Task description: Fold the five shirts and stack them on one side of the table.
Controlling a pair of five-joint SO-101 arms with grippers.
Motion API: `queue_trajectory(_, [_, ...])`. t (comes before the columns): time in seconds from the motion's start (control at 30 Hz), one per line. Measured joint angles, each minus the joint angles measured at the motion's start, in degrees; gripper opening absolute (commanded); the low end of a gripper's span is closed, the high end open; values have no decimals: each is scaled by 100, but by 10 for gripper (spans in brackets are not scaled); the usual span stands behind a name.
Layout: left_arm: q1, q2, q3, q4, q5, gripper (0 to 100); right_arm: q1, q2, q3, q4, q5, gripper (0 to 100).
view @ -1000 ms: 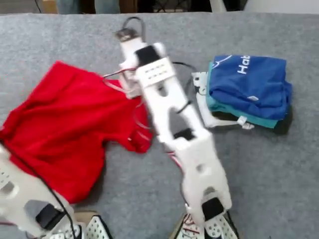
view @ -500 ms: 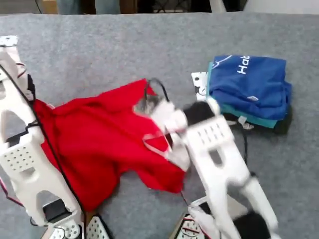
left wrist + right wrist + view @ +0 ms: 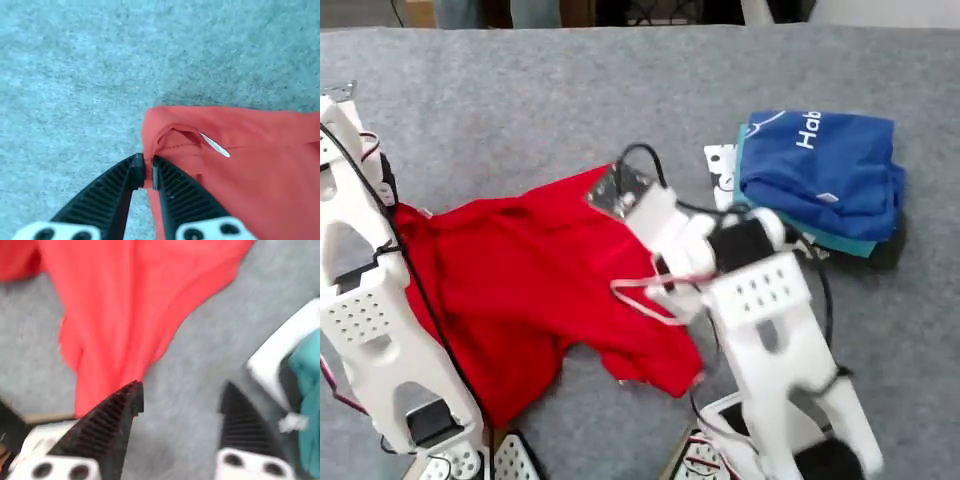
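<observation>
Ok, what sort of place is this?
Probably a robotics test bench: white left arm and right arm at a grey table, left claw pinching a red shirt, folded stack nearby.

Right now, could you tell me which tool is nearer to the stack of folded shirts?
Right. The right tool is open over the table, between the red shirt and the stack of folded shirts; the left tool is clamped on the red shirt's far edge.
</observation>
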Motion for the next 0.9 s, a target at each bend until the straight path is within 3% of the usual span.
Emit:
queue_trajectory(0.2, [0,0,88,-44,0,29,0,1899,-826,-1266,-202,106])
queue_trajectory(0.4, [0,0,114,-44,0,29,-62,4202,-2699,-1424,-2031,106])
queue_trajectory(0.53, [0,0,114,-44,0,29,-70,5820,-4431,-914,-2989,106])
queue_trajectory(0.9, [-35,0,818,-510,9,29,-70,9591,-9635,818,-3877,106])
